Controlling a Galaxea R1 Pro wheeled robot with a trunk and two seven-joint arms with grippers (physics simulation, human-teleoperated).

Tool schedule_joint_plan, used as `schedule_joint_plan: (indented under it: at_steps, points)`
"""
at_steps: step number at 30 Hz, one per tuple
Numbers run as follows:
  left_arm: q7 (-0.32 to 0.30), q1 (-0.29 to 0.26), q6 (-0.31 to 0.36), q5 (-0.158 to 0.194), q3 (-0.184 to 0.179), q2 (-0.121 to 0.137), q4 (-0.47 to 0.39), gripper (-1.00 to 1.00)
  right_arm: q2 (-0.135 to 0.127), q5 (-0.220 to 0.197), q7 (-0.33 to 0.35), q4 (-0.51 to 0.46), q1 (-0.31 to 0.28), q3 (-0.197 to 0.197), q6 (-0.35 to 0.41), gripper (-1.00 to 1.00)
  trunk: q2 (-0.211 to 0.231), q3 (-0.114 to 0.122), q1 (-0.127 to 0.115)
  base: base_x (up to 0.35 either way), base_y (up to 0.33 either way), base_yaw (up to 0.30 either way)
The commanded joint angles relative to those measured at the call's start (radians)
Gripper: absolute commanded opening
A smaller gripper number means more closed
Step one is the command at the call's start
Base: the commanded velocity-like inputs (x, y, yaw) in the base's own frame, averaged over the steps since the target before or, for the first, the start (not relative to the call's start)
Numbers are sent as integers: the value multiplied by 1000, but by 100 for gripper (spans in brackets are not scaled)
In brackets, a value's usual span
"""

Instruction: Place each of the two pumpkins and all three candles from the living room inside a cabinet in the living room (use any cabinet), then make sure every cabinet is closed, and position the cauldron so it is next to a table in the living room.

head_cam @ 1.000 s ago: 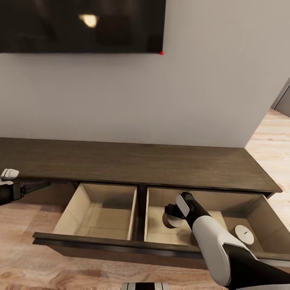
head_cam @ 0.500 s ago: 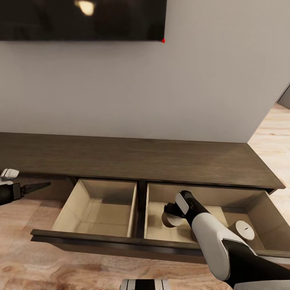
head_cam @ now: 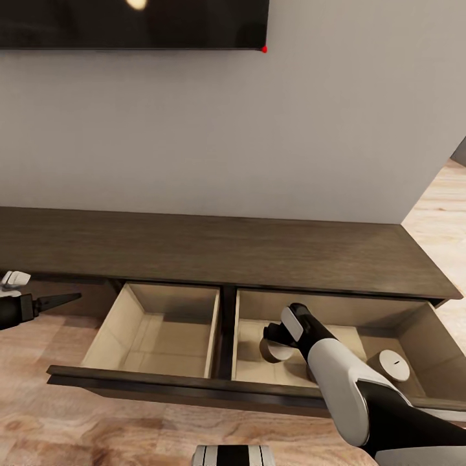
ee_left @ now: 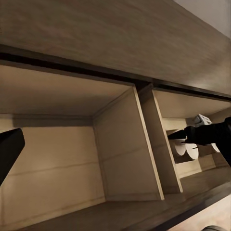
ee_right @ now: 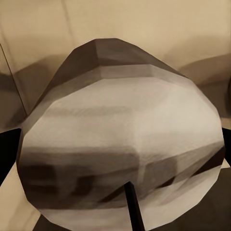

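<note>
The long dark-brown cabinet (head_cam: 226, 252) stands against the wall with two pale-lined drawers pulled out. My right gripper (head_cam: 272, 338) reaches down into the right drawer and is shut on an off-white candle (head_cam: 277, 353), which looms large in the right wrist view (ee_right: 120, 144). A second candle (head_cam: 393, 364) stands upright near that drawer's right end. The left drawer (head_cam: 155, 336) holds nothing. My left gripper (head_cam: 61, 299) hovers open at the cabinet's left, level with the drawers, and its finger (ee_left: 9, 151) shows dark at the frame's edge. The pumpkins are out of view.
A dark television (head_cam: 129, 22) hangs on the grey wall above the cabinet. Wood floor (head_cam: 97, 427) runs in front of the drawers and past the wall's corner at the right (head_cam: 446, 213). The pulled-out drawer front (head_cam: 162, 382) juts toward me.
The whole picture has slid upward as the camera moved. My right gripper stays in the right drawer with the candle; the left gripper holds its place.
</note>
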Motion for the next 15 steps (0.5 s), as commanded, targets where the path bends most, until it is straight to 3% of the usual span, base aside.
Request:
schedule_joint_plan:
  at_steps: [1,13,14,15]
  points:
    - [-6,-1,4,-4,1,0,0,100,1,-11,-9,-2,0,-2,1,-100,0,-1,0,0,0,0]
    - [-6,-1,4,-4,1,0,0,100,1,-11,-9,-2,0,0,2,-100,0,-1,0,0,0,0]
    - [-6,-1,4,-4,1,0,0,100,1,-11,-9,-1,0,0,2,100,0,-1,0,0,0,0]
    - [-6,-1,4,-4,1,0,0,100,1,-11,-9,-1,0,0,2,100,0,-1,0,0,0,0]
